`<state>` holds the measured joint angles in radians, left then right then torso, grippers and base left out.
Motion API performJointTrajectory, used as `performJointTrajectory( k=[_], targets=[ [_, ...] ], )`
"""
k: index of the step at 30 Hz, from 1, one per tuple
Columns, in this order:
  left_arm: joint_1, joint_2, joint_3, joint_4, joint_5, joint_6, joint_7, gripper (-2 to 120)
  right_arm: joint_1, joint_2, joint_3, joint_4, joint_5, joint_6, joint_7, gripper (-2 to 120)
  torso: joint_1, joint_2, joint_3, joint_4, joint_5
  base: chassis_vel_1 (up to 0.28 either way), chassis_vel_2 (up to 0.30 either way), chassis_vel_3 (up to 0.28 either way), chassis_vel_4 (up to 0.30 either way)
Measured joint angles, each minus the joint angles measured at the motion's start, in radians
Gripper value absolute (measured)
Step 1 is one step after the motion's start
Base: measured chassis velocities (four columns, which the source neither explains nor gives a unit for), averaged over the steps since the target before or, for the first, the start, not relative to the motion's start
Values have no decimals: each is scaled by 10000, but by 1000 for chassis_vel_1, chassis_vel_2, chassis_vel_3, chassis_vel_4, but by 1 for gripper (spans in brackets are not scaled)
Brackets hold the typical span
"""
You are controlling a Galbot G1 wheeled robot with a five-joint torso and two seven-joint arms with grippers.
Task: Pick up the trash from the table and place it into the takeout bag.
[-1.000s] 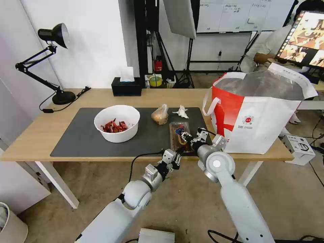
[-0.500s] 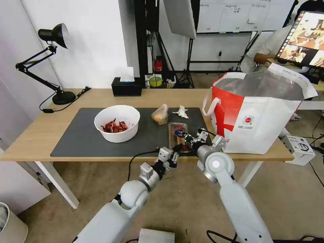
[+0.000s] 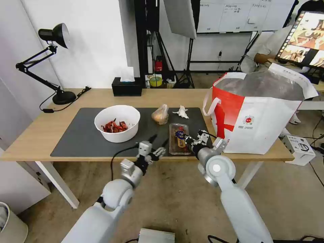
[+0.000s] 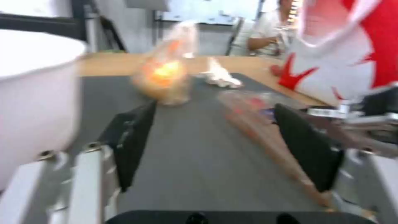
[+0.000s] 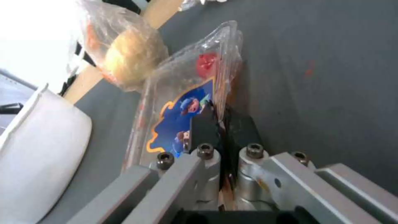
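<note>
- The right gripper point(image 3: 185, 138) has its fingers point(image 5: 202, 124) pinched on the right edge of the clamshell tray point(image 3: 179, 139), which lies on the dark mat point(image 3: 84, 138) near the surface's point(image 3: 37, 135) front edge.
- The left gripper point(image 3: 158, 141) hovers over the mat's front edge, left of the tray, fingers point(image 4: 132, 137) spread wide and holding nothing.
- The white bowl point(image 3: 117, 122), the small bag of food point(image 3: 160, 115) and the crumpled tissue point(image 3: 181, 111) rest on the mat.
- The takeout bag point(image 3: 260, 114) stands open at the surface's right end.
</note>
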<state>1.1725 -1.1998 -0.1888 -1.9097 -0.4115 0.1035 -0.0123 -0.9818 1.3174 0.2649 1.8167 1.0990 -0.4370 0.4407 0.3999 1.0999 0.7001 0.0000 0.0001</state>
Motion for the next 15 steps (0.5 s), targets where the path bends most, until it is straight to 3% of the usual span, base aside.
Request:
performJointTrajectory(
  k=[4, 10, 15],
  targets=[
    [481, -1, -477, -351, -27, 168, -59, 97, -152, -190, 24, 343, -5, 18, -52, 0, 0, 0, 0, 1, 0, 0, 0, 0, 0],
    [916, 12, -922, -673, -35, 291, -75, 100, -407, -488, 172, 914, 55, 35, -141, 0, 0, 0, -1, 1, 0, 0, 0, 0, 0],
    [1211, 165, -1334, -971, -116, 422, -93, 100, -1245, -1120, 979, 2329, 515, 53, -154, 0, 0, 0, -1, -4, -1, 0, 0, 0, 0]
  ],
)
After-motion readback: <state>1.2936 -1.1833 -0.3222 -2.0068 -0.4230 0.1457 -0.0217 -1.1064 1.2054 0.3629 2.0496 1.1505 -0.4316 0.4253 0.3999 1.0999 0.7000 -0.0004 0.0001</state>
